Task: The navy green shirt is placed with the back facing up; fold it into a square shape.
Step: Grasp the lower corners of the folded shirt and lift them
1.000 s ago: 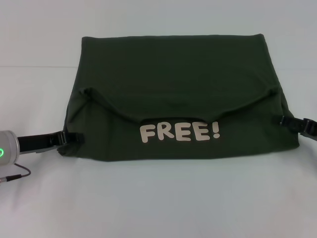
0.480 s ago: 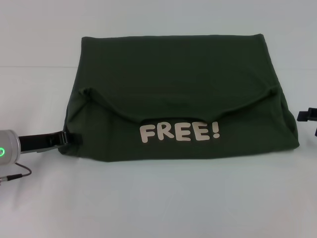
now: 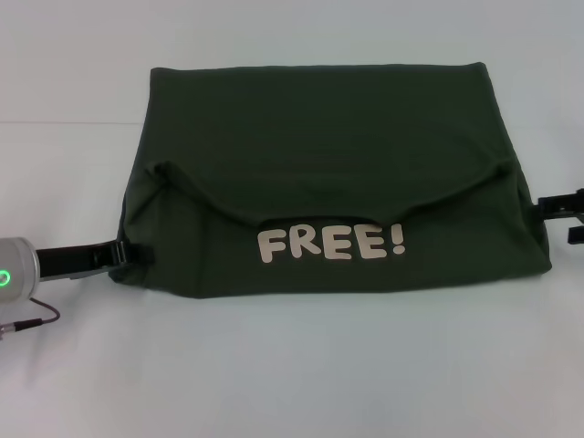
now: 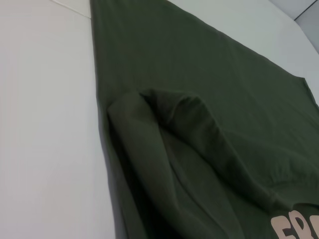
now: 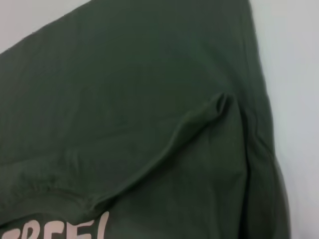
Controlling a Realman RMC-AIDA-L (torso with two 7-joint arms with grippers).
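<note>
The navy green shirt [image 3: 319, 137] lies folded on the white table, a wide dark olive block with its near flap turned over and white "FREE!" lettering [image 3: 330, 244] showing at the front. The left wrist view shows the shirt [image 4: 199, 129] with a raised fold. In the right wrist view the shirt [image 5: 124, 99] has a creased ridge. My left gripper [image 3: 132, 253] is low on the table, touching the shirt's front left corner. My right gripper [image 3: 558, 219] is at the shirt's right edge, open and holding nothing.
The white table [image 3: 292, 365] runs all round the shirt, with bare surface in front of it. A thin cable [image 3: 27, 321] trails from my left wrist near the left edge.
My right gripper moved away from the shirt's right front corner, pulled out to the right, then came back in slightly higher. The left gripper and the shirt have hardly moved.
</note>
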